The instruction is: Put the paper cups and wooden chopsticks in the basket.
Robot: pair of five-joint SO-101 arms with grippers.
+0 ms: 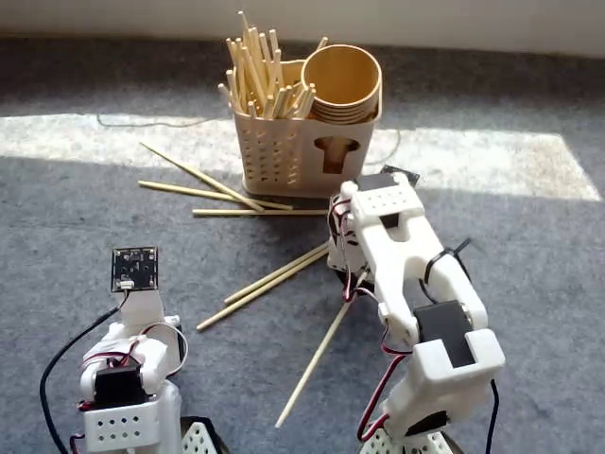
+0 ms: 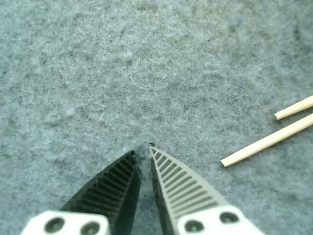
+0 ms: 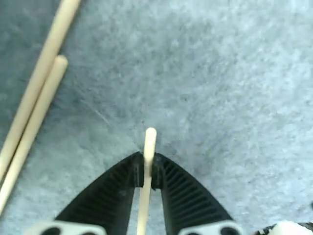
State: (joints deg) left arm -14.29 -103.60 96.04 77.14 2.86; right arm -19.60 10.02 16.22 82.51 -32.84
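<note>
Just in front of the basket, the right pincer grips one chopstick near its tip, so the long free end may swing and slip out on lifting. Farther from the basket, the left pincer is closed, empty.

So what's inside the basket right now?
In the basket, wooden chopsticks stand bundled on one side and nested paper cups on the other. Its wall hides their lower ends and the bottom.
</note>
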